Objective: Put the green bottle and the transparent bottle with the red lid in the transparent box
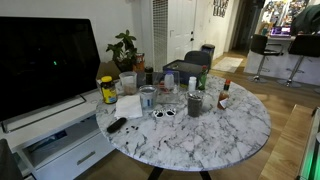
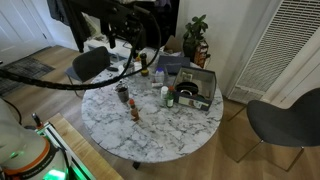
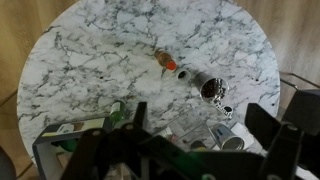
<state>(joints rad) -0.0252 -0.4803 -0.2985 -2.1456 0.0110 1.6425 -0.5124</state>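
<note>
The green bottle stands upright on the round marble table, near its middle. The transparent bottle with the red lid stands a little apart from it, nearer the table's edge; it also shows in the wrist view. The transparent box with a darker rim sits at the far side of the table and shows in an exterior view. My gripper is open and empty, high above the table over the clutter. I can make out the green bottle in the wrist view.
A dark-filled glass jar, sunglasses, a cup, a white napkin, a remote and a yellow-labelled jar crowd the table. A TV and chairs stand nearby.
</note>
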